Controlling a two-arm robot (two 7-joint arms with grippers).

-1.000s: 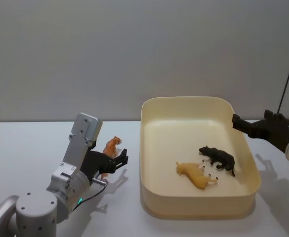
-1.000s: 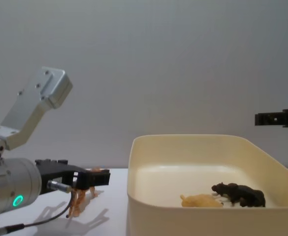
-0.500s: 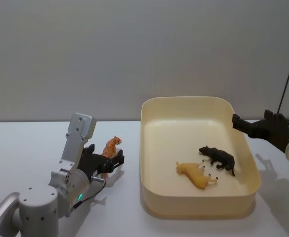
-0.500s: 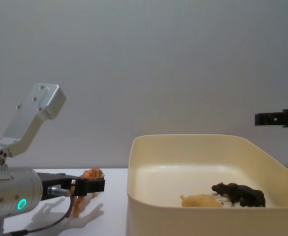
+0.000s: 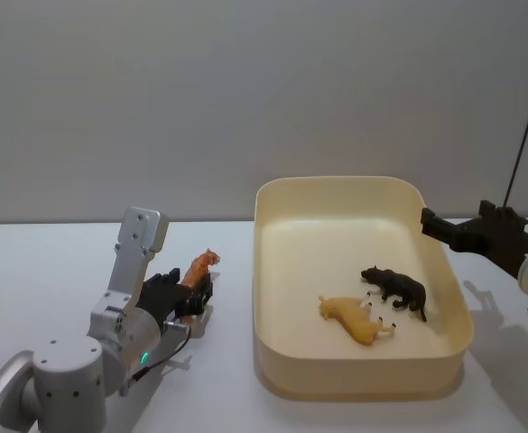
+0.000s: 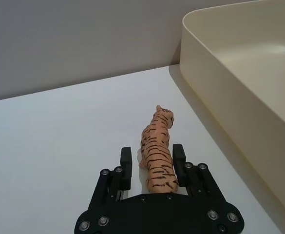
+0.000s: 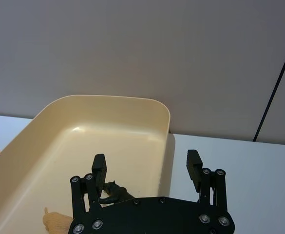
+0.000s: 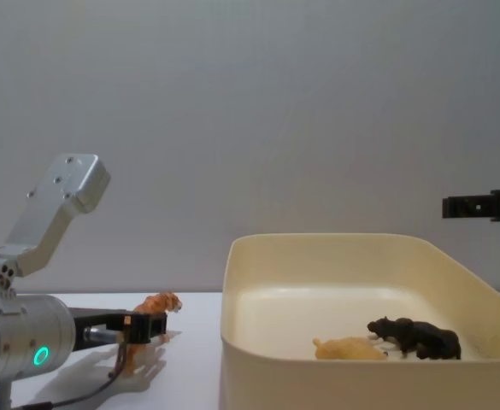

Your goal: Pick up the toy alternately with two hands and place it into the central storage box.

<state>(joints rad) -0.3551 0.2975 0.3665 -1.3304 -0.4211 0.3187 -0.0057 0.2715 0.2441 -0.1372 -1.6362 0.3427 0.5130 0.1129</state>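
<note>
An orange striped tiger toy point(image 5: 202, 263) point(image 6: 158, 156) point(image 8: 155, 303) stands on the white table, left of the central storage box point(image 5: 363, 377) point(image 6: 239, 107) point(image 8: 335, 240) point(image 7: 118, 97). My left gripper point(image 5: 191, 302) point(image 6: 152, 163) point(image 8: 151, 325) is low at the table, open, with its fingers either side of the tiger's hindquarters; a small gap shows on one side. My right gripper point(image 5: 458, 216) point(image 7: 147, 165) point(image 8: 455, 206) hovers open and empty above the box's right rim.
Inside the box lie a black toy animal point(image 5: 397, 289) point(image 8: 416, 336) point(image 7: 114, 191) and a yellow toy animal point(image 5: 354, 320) point(image 8: 348, 348). A plain wall stands behind the white table point(image 5: 56, 262). A dark seam in the wall runs up at the far right.
My left gripper has dropped toward the table and now straddles the tiger's rear. The tiger, the box's toys and the right gripper have barely moved.
</note>
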